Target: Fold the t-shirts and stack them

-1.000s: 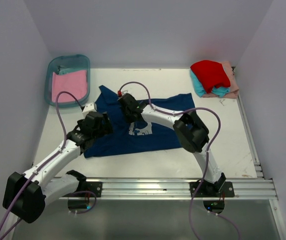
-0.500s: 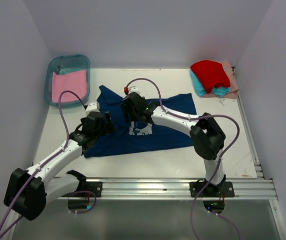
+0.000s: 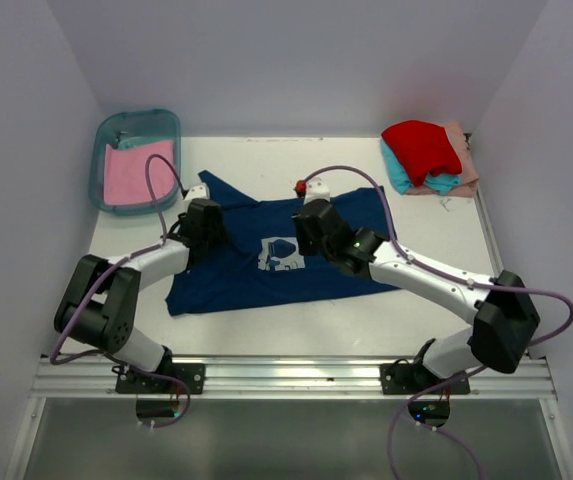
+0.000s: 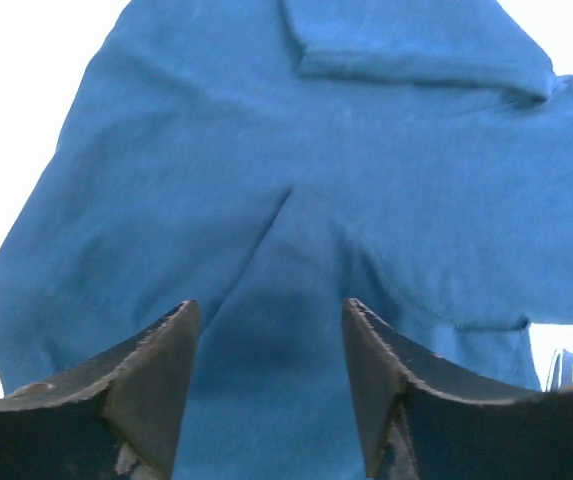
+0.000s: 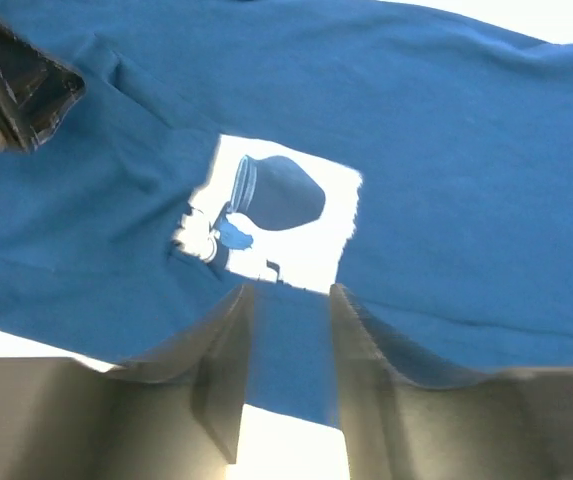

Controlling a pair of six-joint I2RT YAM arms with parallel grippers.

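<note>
Navy blue soft-cloth t-shirt with a pale square cartoon print (image 3: 266,272) lies spread print-up in the middle of the white table (image 3: 446,265), rumpled near its left sleeve. Left claw (image 4: 269,312) hovers low over that sleeve side, fingers apart, nothing between them. Right claw (image 5: 291,295) hangs over the cloth just beside the print, gap narrower, clamping nothing. Cloth looks light, limp and not slippery (it should drape and drag rather than hold shape), so pinch thin edges, a sleeve seam or a hem corner, one per claw. Pile of folded red, teal and peach shirts (image 3: 426,152) sits at the far right corner. Plain pink shirt (image 3: 138,172) lies in the teal translucent plastic bin (image 3: 106,130).
</note>
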